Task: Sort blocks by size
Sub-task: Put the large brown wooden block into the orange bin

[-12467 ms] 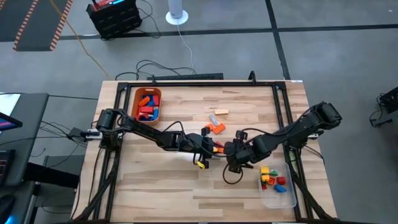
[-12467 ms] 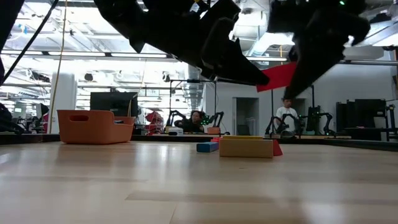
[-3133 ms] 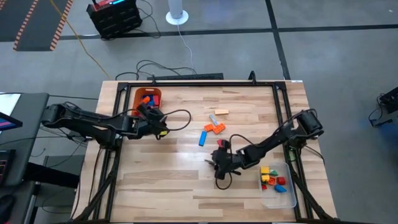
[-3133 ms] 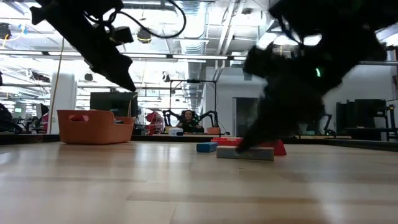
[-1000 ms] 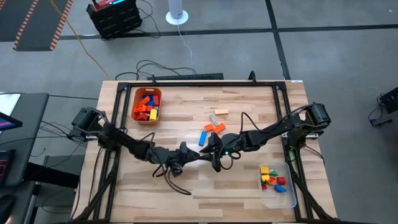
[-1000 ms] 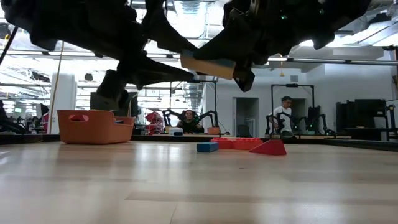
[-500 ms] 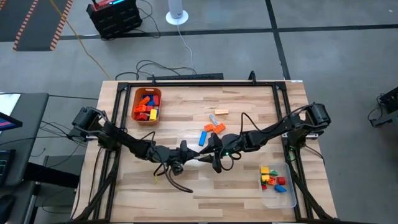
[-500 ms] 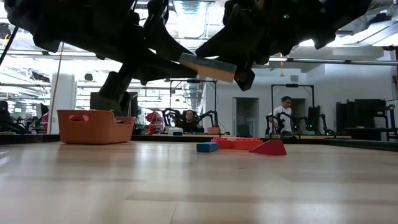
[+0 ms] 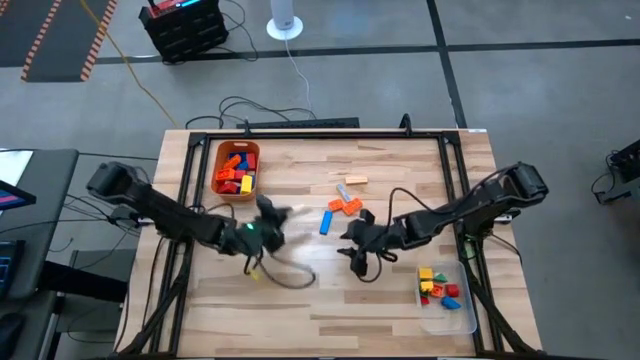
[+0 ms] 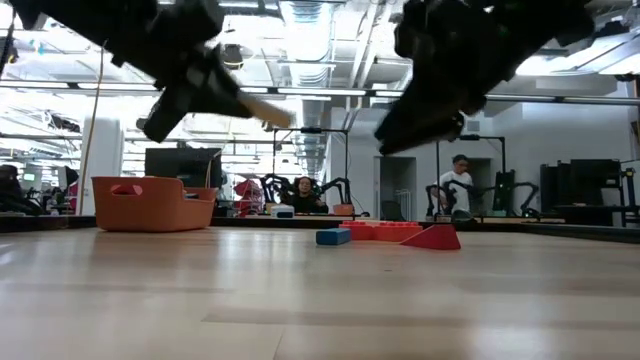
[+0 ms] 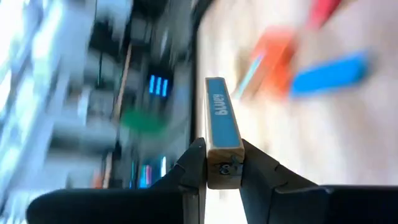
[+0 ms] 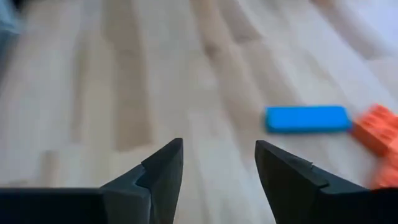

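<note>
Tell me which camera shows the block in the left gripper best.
The left wrist view: the tan, blue-faced block stands sharp and close, clamped in the left gripper. The low view shows only a tan sliver. The high view shows motion blur there, and the right wrist view misses it.

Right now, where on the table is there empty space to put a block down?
The near half of the table is bare wood, left of the clear tray. The far right corner is bare too. It is crowded mid-table around the loose blocks, and the orange bin is nearly full.
</note>
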Robot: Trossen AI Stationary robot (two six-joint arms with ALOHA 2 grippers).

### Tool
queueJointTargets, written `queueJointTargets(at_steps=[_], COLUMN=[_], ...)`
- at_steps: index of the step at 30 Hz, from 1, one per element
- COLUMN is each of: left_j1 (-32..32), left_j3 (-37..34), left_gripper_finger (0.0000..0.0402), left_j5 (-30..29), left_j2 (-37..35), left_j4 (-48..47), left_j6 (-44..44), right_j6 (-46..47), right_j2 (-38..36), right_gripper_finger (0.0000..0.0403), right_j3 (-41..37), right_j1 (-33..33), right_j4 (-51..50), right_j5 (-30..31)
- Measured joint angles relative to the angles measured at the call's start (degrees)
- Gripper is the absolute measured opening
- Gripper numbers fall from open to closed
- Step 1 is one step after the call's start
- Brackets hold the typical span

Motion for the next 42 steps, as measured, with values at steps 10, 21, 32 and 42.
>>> queueJointTargets(at_steps=[10,21,32,42], left_j1=[16.9,30.3,30.1,30.1], left_j3=[0.0,0.0,0.0,0.0], left_gripper_finger=[0.0057,0.0076,0.0182,0.0253], left_j5=[-7.0,7.6,9.0,9.0], left_j2=[-15.9,-18.0,-18.0,-18.0], left_j4=[-43.2,-53.2,-53.8,-52.0], left_j6=[-49.4,-61.4,-59.5,-60.3], right_j6=[1.5,1.1,12.1,30.7], right_j2=[0.8,0.8,0.8,3.9], right_gripper_finger=[0.0225,0.0224,0.0224,0.0224], right_j3=[0.0,0.0,0.0,0.1], right_j1=[-0.6,-0.2,-0.5,0.0], right_j4=[-4.3,-1.3,-11.7,-18.1], right_j5=[9.1,9.1,8.8,10.5])
